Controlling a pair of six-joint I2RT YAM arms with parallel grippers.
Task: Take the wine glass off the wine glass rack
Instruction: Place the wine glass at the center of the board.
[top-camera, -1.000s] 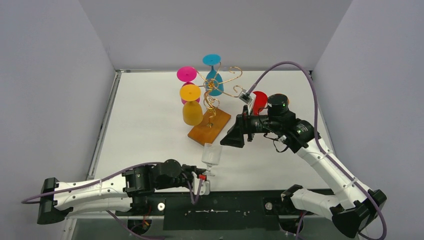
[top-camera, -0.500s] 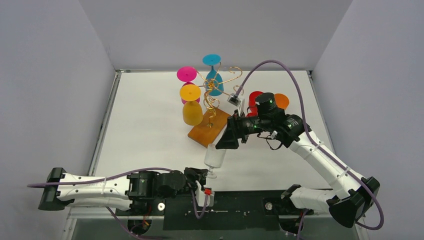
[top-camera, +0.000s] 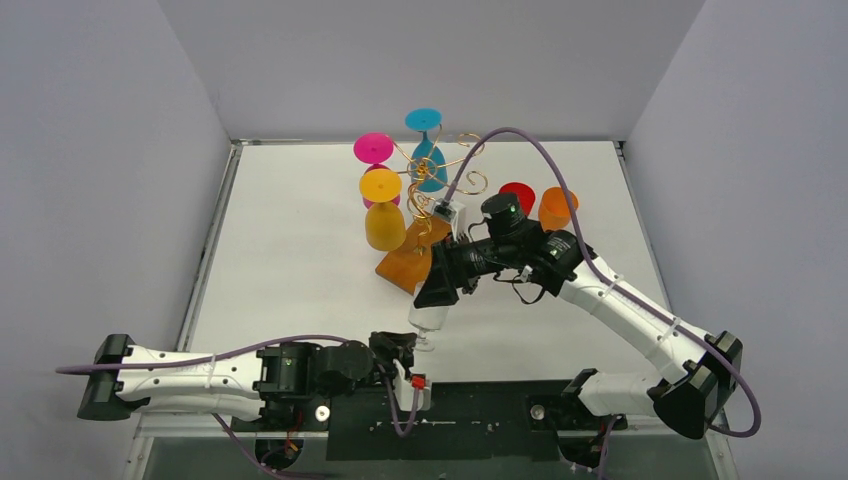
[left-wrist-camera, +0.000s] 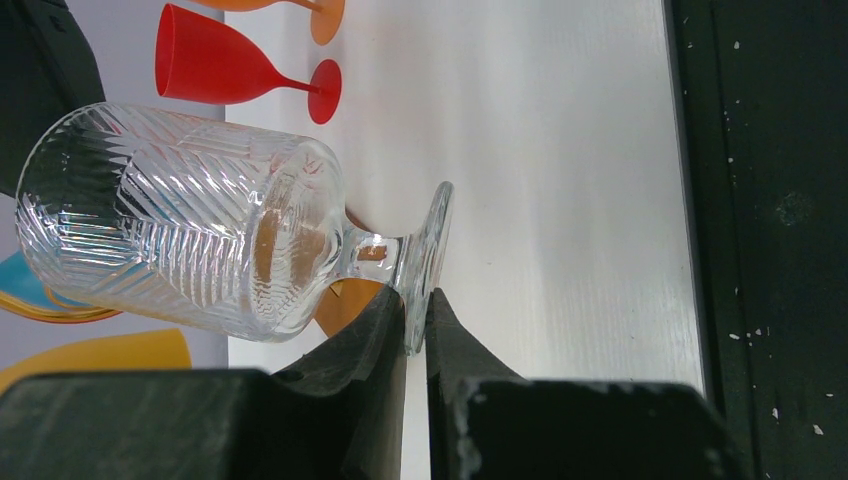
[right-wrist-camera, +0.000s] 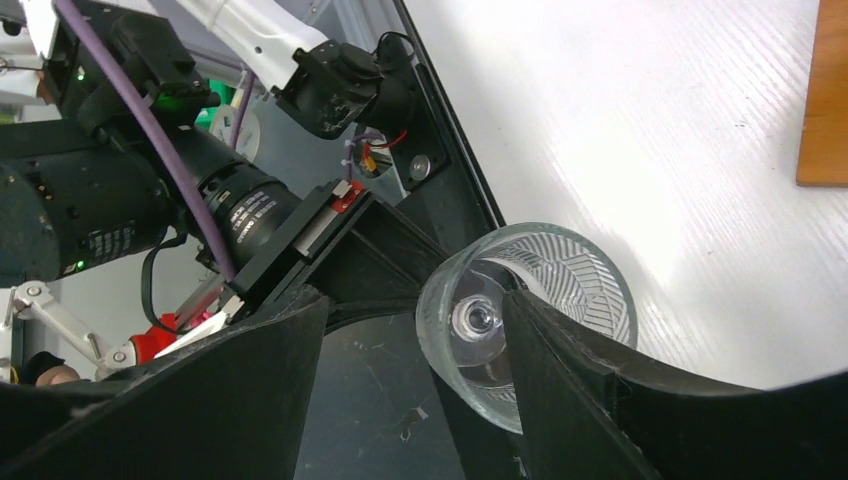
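Two grippers on one clear glass (left-wrist-camera: 180, 230). It's already off the rack (top-camera: 432, 190), upright nr the table's (top-camera: 300, 250) near edge, close to the rack's wood base (top-camera: 400, 265).

L gripper (left-wrist-camera: 412, 315) is pinched on the rim of the glass's foot, low down. That prob. leaves the bowl free for the other arm. The foot hangs well above the table.

R gripper (right-wrist-camera: 415, 300) is over the bowl w/ fingers spread wide, its cam looking down into the glass. The rim sits off-centre, partly hidden behind one finger. No contact that I can see.

3 more hang foot-up on the rack's scrolls: pink (top-camera: 373, 148), teal (top-camera: 430, 168), yellow (top-camera: 384, 225). Hung that way they come off only by sliding the stem out along the wire. Red (top-camera: 517, 193) and orange (top-camera: 553, 207) stand on the table to the rack's right, apart from it.

Looks like a handover, or a steadying hold for set-down: removal itself seems done for this glass. Next, R likely needs to centre the bowl between its fingers before closing.

Risks: an edge-of-foot pinch gives little hold, so the glass could pivot or tip. Ribbed glass prob. slippery. An off-centre close could knock it over.
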